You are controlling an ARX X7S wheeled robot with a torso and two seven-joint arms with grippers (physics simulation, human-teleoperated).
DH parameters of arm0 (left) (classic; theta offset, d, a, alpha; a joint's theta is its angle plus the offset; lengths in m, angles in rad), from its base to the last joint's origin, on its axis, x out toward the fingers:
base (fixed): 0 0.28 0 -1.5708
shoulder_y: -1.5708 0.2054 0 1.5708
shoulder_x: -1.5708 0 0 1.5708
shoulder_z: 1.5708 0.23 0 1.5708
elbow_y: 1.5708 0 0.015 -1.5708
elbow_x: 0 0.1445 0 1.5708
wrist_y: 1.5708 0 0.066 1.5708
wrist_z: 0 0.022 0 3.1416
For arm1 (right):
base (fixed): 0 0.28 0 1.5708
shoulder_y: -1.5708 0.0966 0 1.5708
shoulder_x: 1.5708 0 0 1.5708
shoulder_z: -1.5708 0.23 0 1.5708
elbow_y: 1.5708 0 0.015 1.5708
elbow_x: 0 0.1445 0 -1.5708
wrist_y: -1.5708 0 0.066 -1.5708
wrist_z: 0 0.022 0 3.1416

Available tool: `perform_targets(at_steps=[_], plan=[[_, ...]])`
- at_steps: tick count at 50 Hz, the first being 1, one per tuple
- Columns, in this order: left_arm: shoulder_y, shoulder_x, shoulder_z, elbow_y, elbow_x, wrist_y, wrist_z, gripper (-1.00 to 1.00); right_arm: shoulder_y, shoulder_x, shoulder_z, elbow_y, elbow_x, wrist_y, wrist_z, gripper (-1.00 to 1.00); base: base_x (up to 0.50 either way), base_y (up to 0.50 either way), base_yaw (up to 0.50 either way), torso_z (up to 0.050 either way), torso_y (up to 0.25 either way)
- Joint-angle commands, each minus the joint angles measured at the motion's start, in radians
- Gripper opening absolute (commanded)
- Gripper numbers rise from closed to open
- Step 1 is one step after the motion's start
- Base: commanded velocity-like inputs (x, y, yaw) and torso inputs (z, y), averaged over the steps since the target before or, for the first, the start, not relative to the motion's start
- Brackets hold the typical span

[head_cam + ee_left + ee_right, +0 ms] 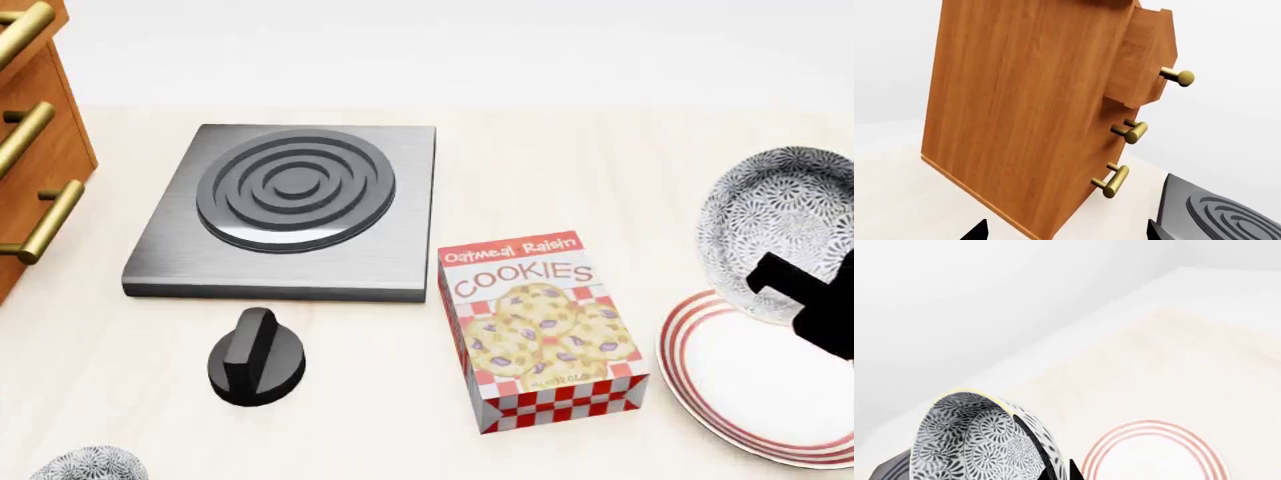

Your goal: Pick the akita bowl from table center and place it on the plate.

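Observation:
The akita bowl [781,225], covered in a grey-black floral pattern, hangs tilted above the table by the far rim of the plate [747,395]. The plate is white with red rings. My right gripper [777,282] is shut on the bowl's rim. In the right wrist view the bowl [977,440] fills the near corner, my right gripper [1059,471] pinches its wall, and the plate [1154,457] lies just beyond. My left gripper [1066,234] is open with nothing in it, facing the wooden cabinet. A second patterned bowl [87,466] peeks in at the front left.
A cookie box [541,330] lies just left of the plate. Behind it sits a grey burner plate [287,205], with a black knob [256,358] in front. A wooden drawer cabinet [34,150] with brass handles stands at the left edge, close to my left gripper.

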Motion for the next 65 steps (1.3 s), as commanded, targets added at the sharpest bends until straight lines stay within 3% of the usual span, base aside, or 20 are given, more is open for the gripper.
perform_targets(at_steps=[1,12,26,39,65], plan=[[0.004,0.000,0.005,0.007,-0.005,0.006,0.005,1.00,0.053,-0.013,0.061,0.082,0.120,0.037,0.064,-1.00,0.00,0.00,0.00,0.000,0.000],[0.009,-0.001,0.013,-0.004,-0.040,0.024,0.061,1.00,0.129,-0.009,0.056,0.238,0.200,0.125,0.255,-1.00,0.00,0.00,0.00,0.000,0.000],[0.016,-0.002,0.018,-0.012,-0.029,0.047,0.071,1.00,0.250,-0.011,0.030,0.388,0.265,0.166,0.347,-1.00,0.00,0.00,0.00,0.000,0.001],[0.030,-0.007,0.021,0.010,-0.014,0.062,0.069,1.00,0.375,0.013,-0.020,0.503,0.223,0.144,0.354,-1.00,0.00,0.00,0.00,0.003,-0.073],[0.031,-0.013,0.040,0.008,0.027,0.082,0.056,1.00,0.388,0.014,-0.027,0.529,0.207,0.096,0.313,-1.00,0.00,0.00,0.00,0.003,-0.160]])
